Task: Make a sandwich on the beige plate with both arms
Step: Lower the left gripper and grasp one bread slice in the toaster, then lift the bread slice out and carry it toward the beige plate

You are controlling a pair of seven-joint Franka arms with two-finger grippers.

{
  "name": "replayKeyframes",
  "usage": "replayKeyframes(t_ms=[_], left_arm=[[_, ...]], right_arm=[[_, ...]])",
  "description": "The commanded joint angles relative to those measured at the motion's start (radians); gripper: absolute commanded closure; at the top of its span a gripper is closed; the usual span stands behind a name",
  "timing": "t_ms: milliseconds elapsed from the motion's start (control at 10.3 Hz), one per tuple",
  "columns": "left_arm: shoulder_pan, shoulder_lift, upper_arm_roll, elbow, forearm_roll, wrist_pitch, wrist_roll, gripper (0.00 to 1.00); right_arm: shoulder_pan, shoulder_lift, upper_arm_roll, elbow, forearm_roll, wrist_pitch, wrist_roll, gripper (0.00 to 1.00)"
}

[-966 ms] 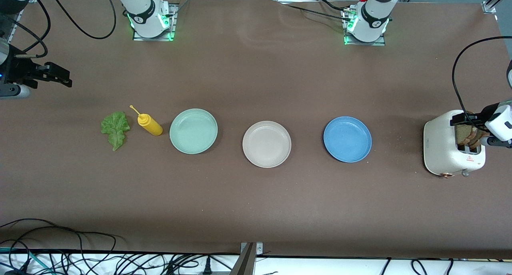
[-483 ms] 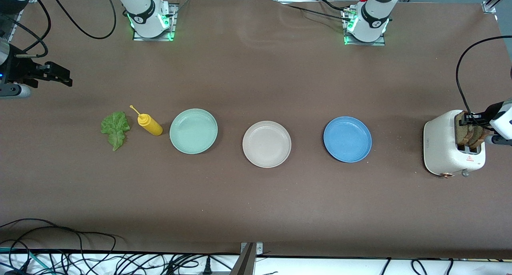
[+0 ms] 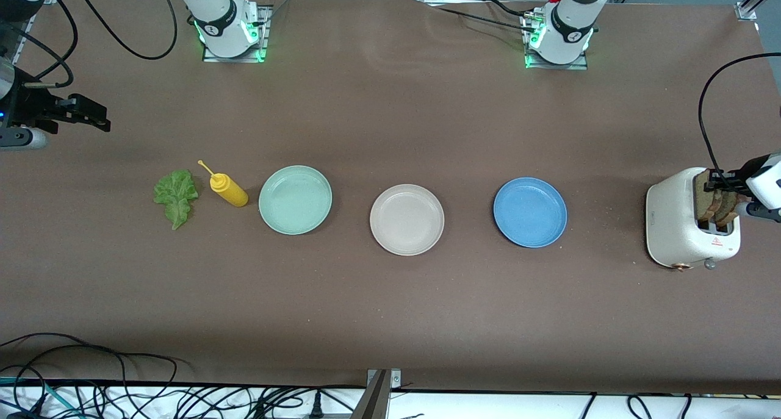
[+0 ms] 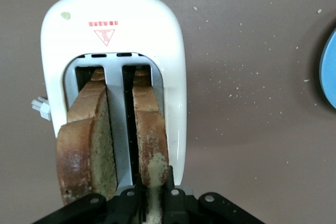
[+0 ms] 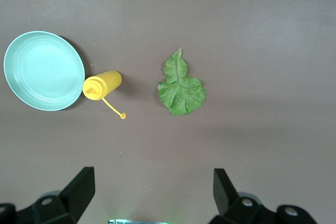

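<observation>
Brown bread slice (image 4: 152, 145) in the toaster (image 3: 686, 224) is now pinched by the newly closed left claw (image 4: 152, 200), ready for the empty beige plate (image 3: 407, 219) mid-desk; the right claw (image 5: 152, 192) waits wide open above the lettuce (image 5: 181, 87).

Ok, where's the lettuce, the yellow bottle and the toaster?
lettuce leaf (image 3: 176, 197), front view, middle of the leaf.
yellow squeeze bottle (image 3: 229, 190), front view, its lying body.
toaster (image 3: 677, 224), front view, its white side wall.
</observation>
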Motion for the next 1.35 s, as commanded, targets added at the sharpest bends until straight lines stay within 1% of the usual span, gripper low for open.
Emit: replayKeyframes(t_ms=[0, 483, 580, 773, 966, 1256], left_arm=[[0.005, -0.010, -0.004, 0.048, -0.006, -0.014, 0.069, 1.00], [-0.020, -0.002, -0.024, 0.261, -0.018, -0.210, 0.072, 1.00], [-0.035, -0.002, -0.025, 0.289, -0.020, -0.237, 0.072, 1.00], [-0.091, -0.002, -0.025, 0.326, -0.029, -0.296, 0.069, 1.00], [-0.133, -0.001, -0.025, 0.340, -0.128, -0.352, 0.060, 1.00], [-0.243, 0.025, -0.025, 0.339, -0.233, -0.403, 0.042, 1.00]], right_arm=[[0.002, 0.005, -0.002, 0.019, -0.006, -0.018, -0.005, 0.00], [0.005, 0.005, -0.001, 0.019, -0.006, -0.020, -0.004, 0.00], [0.002, 0.005, -0.001, 0.019, -0.006, -0.018, -0.004, 0.00], [0.002, 0.005, -0.002, 0.019, -0.005, -0.020, -0.004, 0.00], [0.002, 0.005, -0.002, 0.019, -0.005, -0.020, -0.002, 0.00], [-0.001, 0.007, -0.002, 0.019, -0.005, -0.018, -0.002, 0.00]])
